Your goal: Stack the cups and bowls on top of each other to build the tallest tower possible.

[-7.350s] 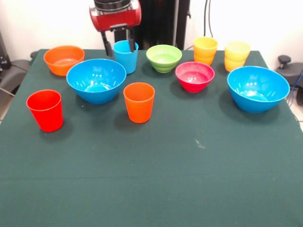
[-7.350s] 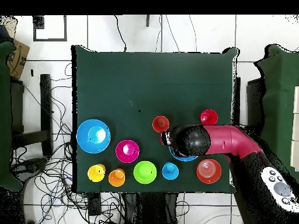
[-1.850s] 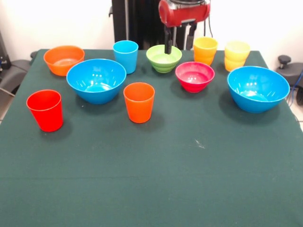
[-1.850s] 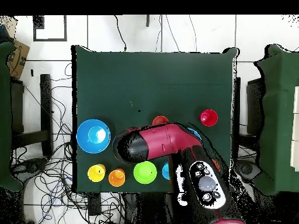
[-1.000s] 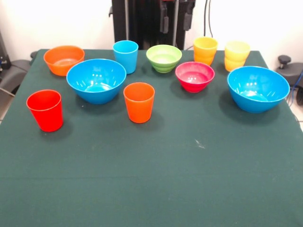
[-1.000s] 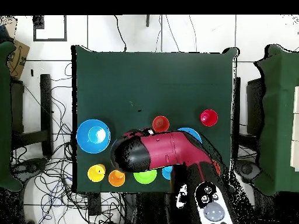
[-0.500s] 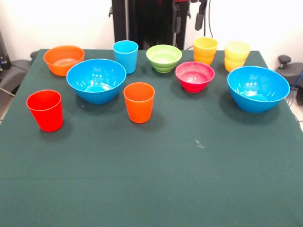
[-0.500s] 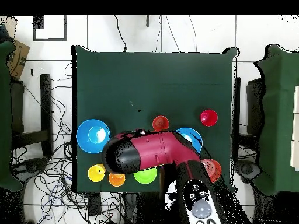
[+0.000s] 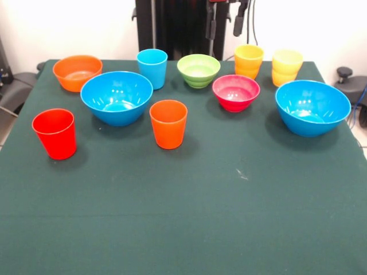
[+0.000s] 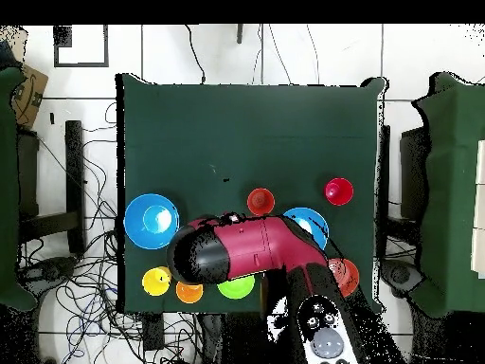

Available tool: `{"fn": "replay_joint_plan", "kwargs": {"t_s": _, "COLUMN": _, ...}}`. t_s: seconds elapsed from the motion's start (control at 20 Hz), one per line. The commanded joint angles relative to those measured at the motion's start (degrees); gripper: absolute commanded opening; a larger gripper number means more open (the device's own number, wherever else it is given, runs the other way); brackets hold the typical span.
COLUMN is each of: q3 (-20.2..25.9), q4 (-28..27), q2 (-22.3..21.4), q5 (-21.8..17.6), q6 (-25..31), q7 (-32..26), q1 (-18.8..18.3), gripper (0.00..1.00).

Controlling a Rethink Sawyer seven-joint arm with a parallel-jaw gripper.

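Frontally, the gripper [image 9: 224, 22] hangs high above the lime-green bowl [image 9: 198, 70] and yellow-orange cup [image 9: 248, 61], fingers [image 9: 210, 28] parted, empty. Overhead, the arm [image 10: 248, 248] covers the pink-red bowl; no cups stacked on the counter [image 10: 246, 133].

Cups and bowls stand in three loose rows on the back half of the worktop [image 9: 183, 229].
Along the back edge, from the left corner: first bowl [image 9: 76, 72], first cup [image 9: 152, 67], second bowl [image 9: 199, 70], second cup [image 9: 248, 61], third cup [image 9: 287, 67]. Before them: left large bowl [image 9: 116, 97], small bowl [image 9: 235, 92], and right large bowl [image 9: 312, 106] by the right edge. Foremost: left-edge cup [image 9: 55, 133] and middle cup [image 9: 168, 124].
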Motion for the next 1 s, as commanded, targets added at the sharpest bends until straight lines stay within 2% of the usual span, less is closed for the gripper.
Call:
{"fn": "replay_joint_plan", "kwargs": {"t_s": 0.05, "q3": -2.25, "q4": 1.9, "q2": 4.6, "q5": -2.18, "q6": 0.54, "q7": 7.11, "q1": 2.14, "gripper": 1.0}}
{"fn": "replay_joint_plan", "kwargs": {"t_s": 0.3, "q3": -2.23, "q4": 2.16, "q2": 4.57, "q5": -1.4, "q6": -0.11, "q7": 5.84, "q1": 1.48, "gripper": 1.0}}
{"fn": "replay_joint_plan", "kwargs": {"t_s": 0.5, "q3": -2.89, "q4": 1.0, "q2": 6.34, "q5": -2.09, "q6": -1.0, "q7": 6.22, "q1": 1.8, "gripper": 1.0}}
{"fn": "replay_joint_plan", "kwargs": {"t_s": 0.75, "q3": -3.11, "q4": 1.2, "q2": 6.5, "q5": -2.31, "q6": -1.53, "q7": 5.82, "q1": 1.72, "gripper": 1.0}}
{"fn": "replay_joint_plan", "kwargs": {"t_s": 1.0, "q3": -3.53, "q4": 0.65, "q2": 7.39, "q5": -2.1, "q6": -2.02, "q7": 6.82, "q1": 2.66, "gripper": 1.0}}
